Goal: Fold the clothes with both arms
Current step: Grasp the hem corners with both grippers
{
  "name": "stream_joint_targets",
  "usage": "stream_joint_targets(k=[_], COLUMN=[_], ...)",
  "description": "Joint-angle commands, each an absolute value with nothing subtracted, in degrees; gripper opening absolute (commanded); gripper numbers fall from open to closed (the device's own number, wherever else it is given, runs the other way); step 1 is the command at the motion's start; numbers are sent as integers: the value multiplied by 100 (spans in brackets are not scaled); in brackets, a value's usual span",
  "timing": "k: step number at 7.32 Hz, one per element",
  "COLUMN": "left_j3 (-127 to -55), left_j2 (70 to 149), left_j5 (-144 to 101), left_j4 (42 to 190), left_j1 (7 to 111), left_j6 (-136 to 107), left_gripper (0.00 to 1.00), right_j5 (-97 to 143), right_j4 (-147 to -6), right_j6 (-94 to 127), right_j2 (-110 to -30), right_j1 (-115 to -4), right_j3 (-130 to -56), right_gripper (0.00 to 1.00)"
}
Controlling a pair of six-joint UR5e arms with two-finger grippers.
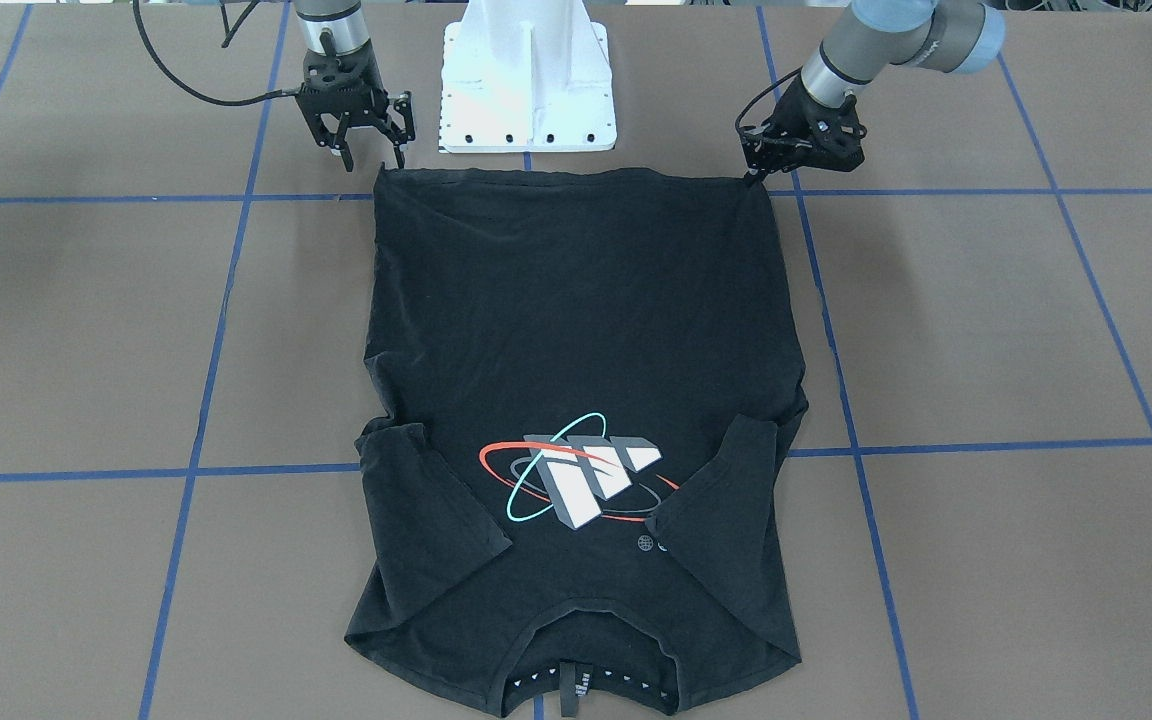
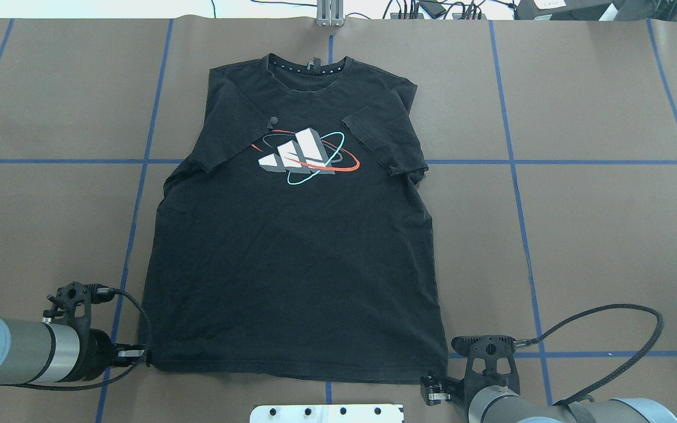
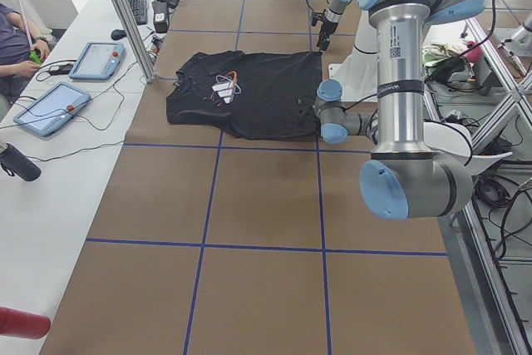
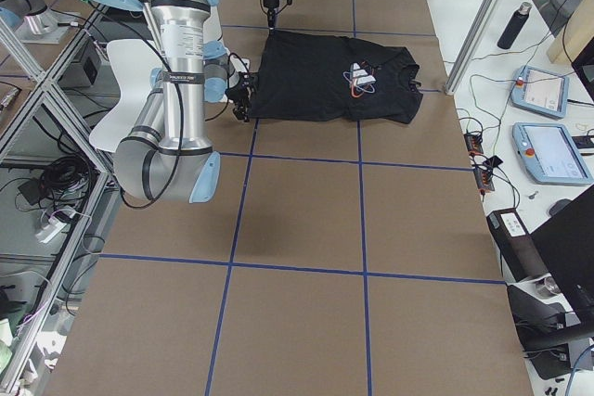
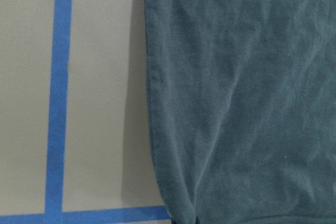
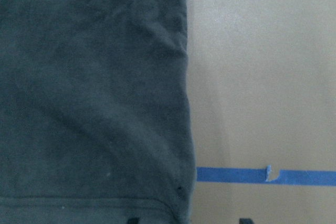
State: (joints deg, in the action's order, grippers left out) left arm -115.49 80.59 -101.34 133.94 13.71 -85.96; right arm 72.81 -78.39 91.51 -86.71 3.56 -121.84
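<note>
The black T-shirt (image 1: 576,300) lies flat on the table, logo (image 2: 303,155) up, collar far from the robot, both sleeves folded inward. My left gripper (image 1: 754,178) is low at the hem's left corner and looks shut on it; in the left wrist view the T-shirt (image 5: 241,103) puckers toward the bottom edge. My right gripper (image 1: 373,160) is open at the other hem corner. In the right wrist view its fingertips (image 6: 134,220) straddle that corner of the T-shirt (image 6: 89,87). In the overhead view the left gripper (image 2: 144,355) and right gripper (image 2: 432,385) flank the hem.
The white pedestal base (image 1: 528,80) stands just behind the hem, between the arms. Blue tape lines (image 1: 216,330) grid the brown table. Tablets (image 3: 50,110) and a seated person (image 3: 12,39) are at a side table beyond the collar end.
</note>
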Motion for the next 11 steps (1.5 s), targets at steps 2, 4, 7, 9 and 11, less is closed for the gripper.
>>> stream_joint_targets(k=[2, 4, 7, 9, 11], left_j3=[-11549, -11549, -11549, -11549, -11549], left_j2=[8060, 8060, 8051, 8051, 8051], left_j5=[-10134, -10134, -10134, -10134, -10134], left_j4=[13395, 13395, 13395, 13395, 13395], left_j1=[1371, 1371, 1371, 1371, 1371], left_j6=[-8596, -8596, -8596, -8596, -8596], left_gripper=[0, 0, 0, 0, 0], right_j5=[7277, 7277, 7277, 7295, 7312], right_j4=[-7840, -7849, -7840, -7840, -7840], right_j6=[9106, 9097, 9097, 9088, 9079], right_j2=[-8657, -8657, -8657, -8657, -8648], right_j1=[352, 360, 369, 360, 360], right_j3=[-12164, -12164, -12094, -12102, -12146], right_gripper=[50, 50, 47, 19, 0])
